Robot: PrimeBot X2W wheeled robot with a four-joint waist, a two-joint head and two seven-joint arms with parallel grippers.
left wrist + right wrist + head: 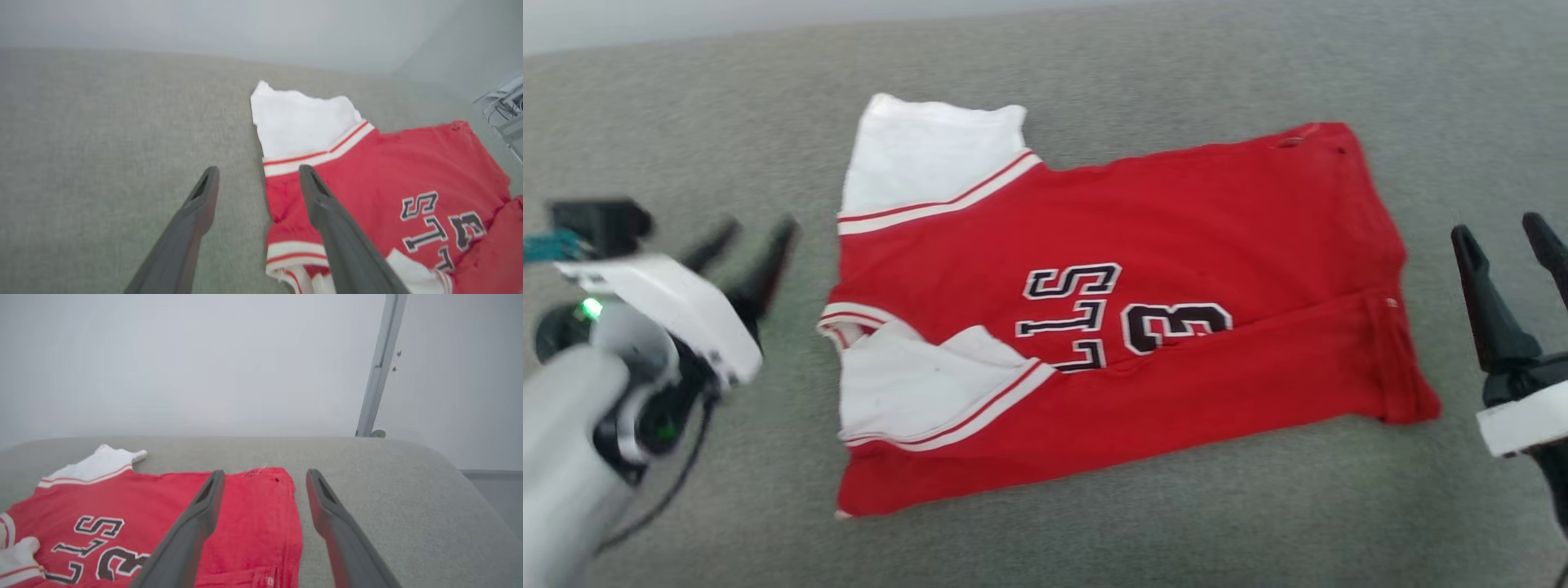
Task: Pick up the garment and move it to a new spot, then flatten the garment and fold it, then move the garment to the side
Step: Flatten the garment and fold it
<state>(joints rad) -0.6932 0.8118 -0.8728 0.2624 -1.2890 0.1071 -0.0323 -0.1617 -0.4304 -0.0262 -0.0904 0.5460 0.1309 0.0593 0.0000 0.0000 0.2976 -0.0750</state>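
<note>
Across the grey fabric tabletop (1094,65) we note the garment (1176,212) lying near the middle, collar end to the left, hem end to the right. Its near long edge is folded up over the red body and covers part of the black-and-white lettering (1094,318). Far white sleeve (923,155) lies flat; near white sleeve (907,384) is tucked onto the fold. Left gripper (760,224) is just beside the collar end, fingers spread wide, holding nothing. Right gripper (1496,226) stands off the hem end, clear of the cloth, fingers likewise wide and empty.
</note>
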